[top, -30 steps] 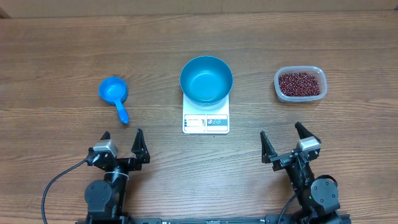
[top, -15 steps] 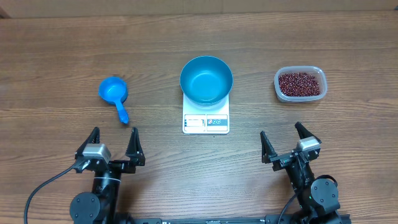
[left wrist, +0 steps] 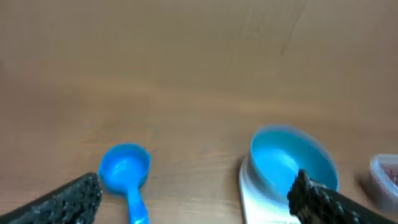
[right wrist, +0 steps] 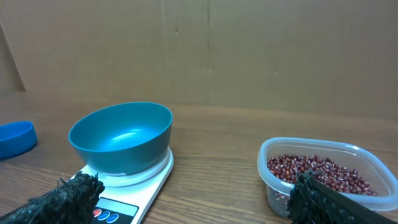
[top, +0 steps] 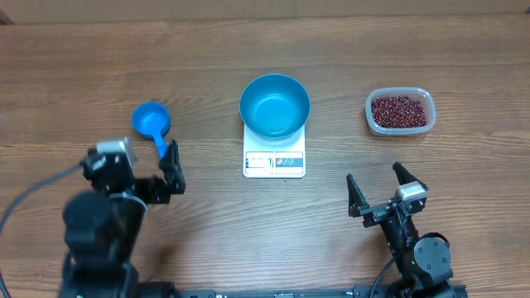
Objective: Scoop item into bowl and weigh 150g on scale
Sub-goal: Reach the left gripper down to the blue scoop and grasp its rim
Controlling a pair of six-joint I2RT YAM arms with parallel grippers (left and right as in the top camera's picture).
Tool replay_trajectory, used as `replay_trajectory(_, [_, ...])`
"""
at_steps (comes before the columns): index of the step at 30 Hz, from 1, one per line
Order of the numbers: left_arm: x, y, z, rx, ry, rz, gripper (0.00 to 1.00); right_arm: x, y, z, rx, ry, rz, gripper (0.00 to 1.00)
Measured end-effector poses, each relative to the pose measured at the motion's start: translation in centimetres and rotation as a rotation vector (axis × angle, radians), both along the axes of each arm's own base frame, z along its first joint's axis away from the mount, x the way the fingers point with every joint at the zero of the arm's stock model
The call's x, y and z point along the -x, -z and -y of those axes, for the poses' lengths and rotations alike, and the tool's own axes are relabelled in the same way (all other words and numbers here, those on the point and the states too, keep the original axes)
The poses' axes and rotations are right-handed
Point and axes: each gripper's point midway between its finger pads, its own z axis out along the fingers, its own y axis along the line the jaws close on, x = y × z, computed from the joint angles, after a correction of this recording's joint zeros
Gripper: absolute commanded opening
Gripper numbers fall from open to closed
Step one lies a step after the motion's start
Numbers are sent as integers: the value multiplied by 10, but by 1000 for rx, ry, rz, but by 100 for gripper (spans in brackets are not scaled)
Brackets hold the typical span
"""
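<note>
Scooping not yet begun: beans (top: 400,112) lie in a tub (top: 369,104) right of the scale (top: 274,163), with the empty bowl (top: 275,105) on it. Left gripper (top: 137,159), fingers apart, hovers high above the table, short of the scoop (top: 150,120) left of the scale; right gripper (top: 376,185) also spread. Likely next: closing squarely on the scoop's handle.

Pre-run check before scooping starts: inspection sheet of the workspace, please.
Surface: wooden table, no spills seen.
Job's things: teal bowl, empty, sits on the white scale; beans all in the clear tub on the right arm's side; blue scoop, empty, on the left arm's side.
Clutter: nothing seen.
End effectors: left end effector open, high above the table, short of the scoop, holding nothing; right end effector open, holding nothing, apart from the tub.
Cables: black cable off the left arm; second cable at the right arm's base.
Surroundings: brown board wall behind the table.
</note>
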Motion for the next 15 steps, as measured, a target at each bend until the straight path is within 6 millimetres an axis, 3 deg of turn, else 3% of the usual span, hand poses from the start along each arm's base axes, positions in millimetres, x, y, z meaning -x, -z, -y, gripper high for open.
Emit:
replay_trajectory(4, [-23,-25,-7,-24,-36,-115,100,0,0,0,0,0,0,100])
replay_trajectory(6, [-25,-25,-11,-39,-54,-203,99,0,0,0,0,0,1,100])
replay_trajectory(9, [-43,-40,-17,-77,-79,-270,100,0,0,0,0,0,0,100])
replay_trajectory(15, [-78,-34,-30,-181,-89,-485,99,0,0,0,0,0,0,100])
